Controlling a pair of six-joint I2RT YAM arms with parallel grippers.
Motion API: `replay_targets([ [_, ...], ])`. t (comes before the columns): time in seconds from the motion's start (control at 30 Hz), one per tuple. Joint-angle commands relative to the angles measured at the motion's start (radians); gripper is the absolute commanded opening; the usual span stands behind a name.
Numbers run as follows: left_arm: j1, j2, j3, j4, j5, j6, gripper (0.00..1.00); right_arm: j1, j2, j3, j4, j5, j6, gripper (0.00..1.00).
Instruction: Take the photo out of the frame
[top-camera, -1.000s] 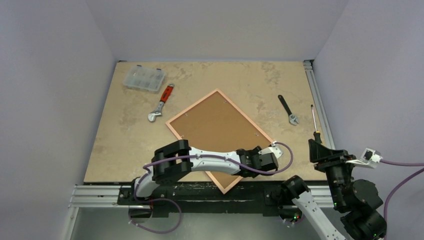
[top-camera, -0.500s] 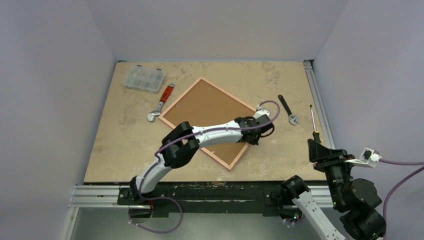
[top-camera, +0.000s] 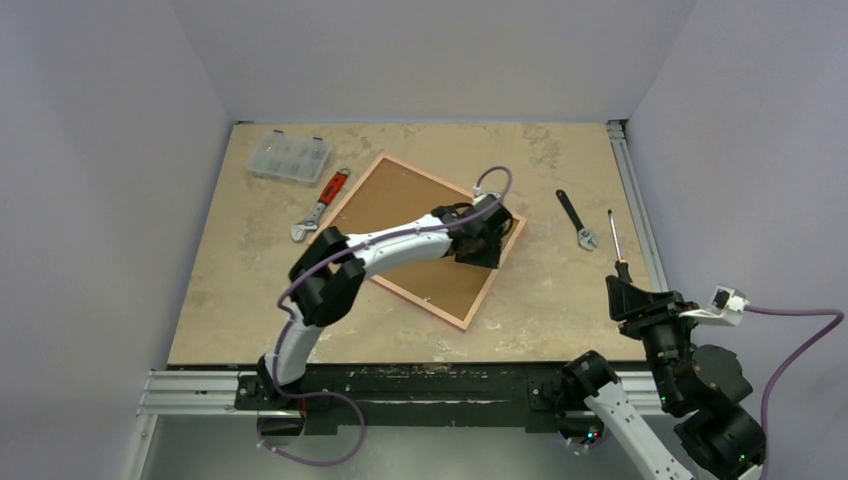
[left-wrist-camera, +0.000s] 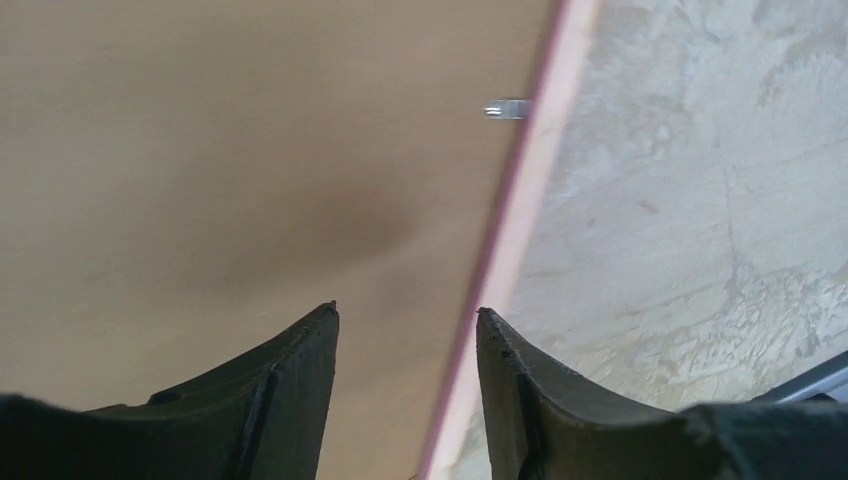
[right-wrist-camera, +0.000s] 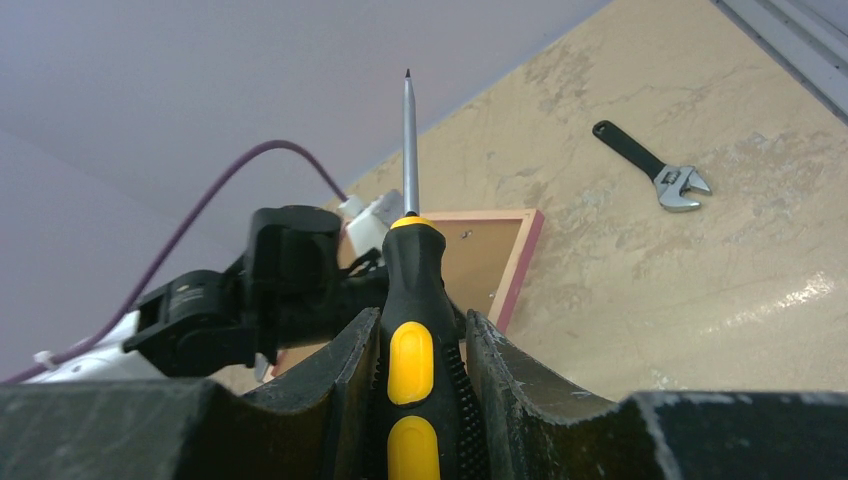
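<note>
Brown-backed frame (left-wrist-camera: 250, 150), we note, lies under the spread left pincer (left-wrist-camera: 405, 312) at its right edge, while the distant right pincer (right-wrist-camera: 418, 316) pinches a screwdriver (right-wrist-camera: 411, 270).

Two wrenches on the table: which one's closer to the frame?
The red-handled wrench, lying right along the frame at its left edge. The black wrench sits clear of the frame, off its right corner.
</note>
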Motion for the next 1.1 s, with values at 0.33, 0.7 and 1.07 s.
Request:
replay_targets([
  [0.33, 0.467, -0.347, -0.491, 0.038, 0.221, -0.057, 0.44, 0.003, -0.009, -0.030, 0.086, -0.030, -0.018, 0.00],
  [0.7, 0.503, -0.493, -0.747, 0.056, 0.102, -0.117, 0.43, 0.003, -0.003, -0.061, 0.107, -0.074, 0.004, 0.00],
  [1.07, 0.486, -0.755, -1.086, 0.067, 0.081, -0.270, 0.43, 0.003, 0.041, -0.154, 0.197, -0.163, 0.031, 0.00],
])
